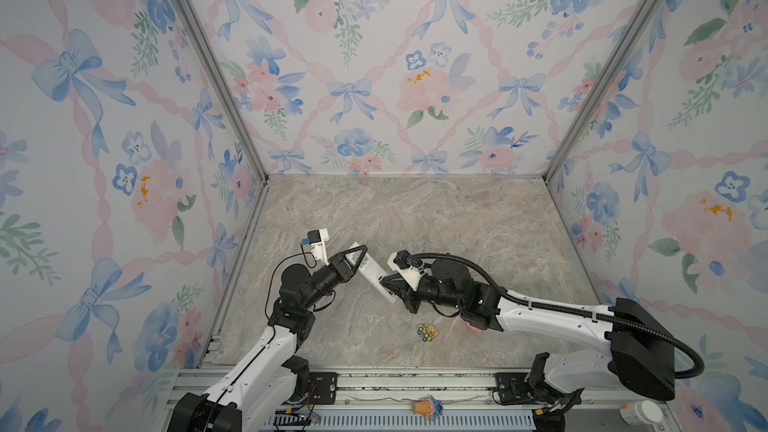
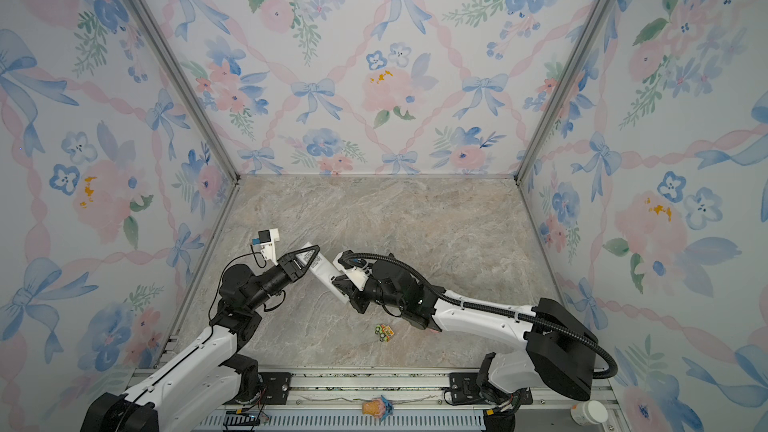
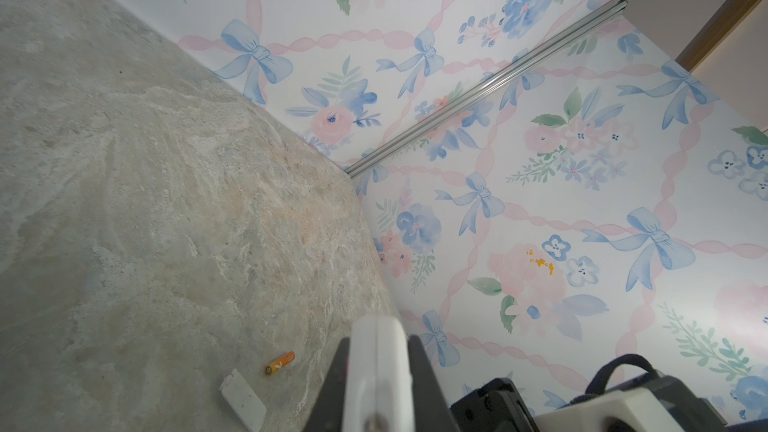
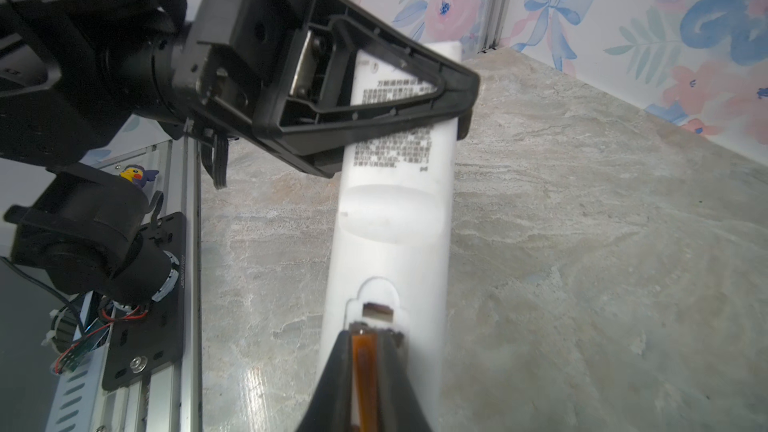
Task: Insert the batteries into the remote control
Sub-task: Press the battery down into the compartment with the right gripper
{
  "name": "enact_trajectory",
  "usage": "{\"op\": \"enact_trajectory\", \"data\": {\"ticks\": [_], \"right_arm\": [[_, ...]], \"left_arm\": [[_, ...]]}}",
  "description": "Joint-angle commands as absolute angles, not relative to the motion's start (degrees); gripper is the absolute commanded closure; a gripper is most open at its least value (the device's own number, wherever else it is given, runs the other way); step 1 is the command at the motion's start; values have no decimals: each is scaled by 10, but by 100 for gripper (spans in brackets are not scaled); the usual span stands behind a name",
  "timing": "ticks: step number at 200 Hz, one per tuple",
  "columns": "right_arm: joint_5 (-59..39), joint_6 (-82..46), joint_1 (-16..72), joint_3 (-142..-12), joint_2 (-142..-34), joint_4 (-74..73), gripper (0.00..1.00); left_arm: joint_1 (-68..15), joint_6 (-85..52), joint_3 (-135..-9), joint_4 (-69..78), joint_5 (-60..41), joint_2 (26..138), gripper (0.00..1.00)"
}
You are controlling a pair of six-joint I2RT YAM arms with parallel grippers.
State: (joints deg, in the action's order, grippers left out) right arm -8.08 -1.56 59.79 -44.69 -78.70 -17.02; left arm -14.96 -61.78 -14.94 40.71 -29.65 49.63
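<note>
The white remote control (image 1: 371, 272) (image 2: 322, 270) is held above the table, label side up, with its battery bay open. My left gripper (image 1: 360, 252) (image 2: 313, 250) is shut on its far end, and its black fingers (image 3: 419, 367) press both sides of the remote control (image 3: 376, 367). My right gripper (image 1: 384, 282) (image 4: 365, 334) is shut on an orange battery (image 4: 363, 367). That battery's tip sits at the open bay beside a metal contact (image 4: 378, 311) on the remote control (image 4: 395, 222). A second orange battery (image 3: 280, 363) lies on the table.
A white cover piece (image 3: 243, 398) lies near the loose battery. A green-orange toy car (image 1: 428, 331) (image 2: 383, 332) sits near the front. A pink pig (image 1: 473, 328) shows partly under the right arm. A small toy (image 1: 428, 406) and a white bottle (image 1: 642, 411) rest on the front rail.
</note>
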Motion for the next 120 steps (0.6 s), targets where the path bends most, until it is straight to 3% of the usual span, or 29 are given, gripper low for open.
{"op": "enact_trajectory", "data": {"ticks": [1,120], "right_arm": [[-68,21,604,-467,-776,-92,84],[34,117,618,-581,-851,105,84]], "left_arm": [[-146,-615,-147,431,-300,485,100],[-145,-599,-143,431,-303,503,100]]}}
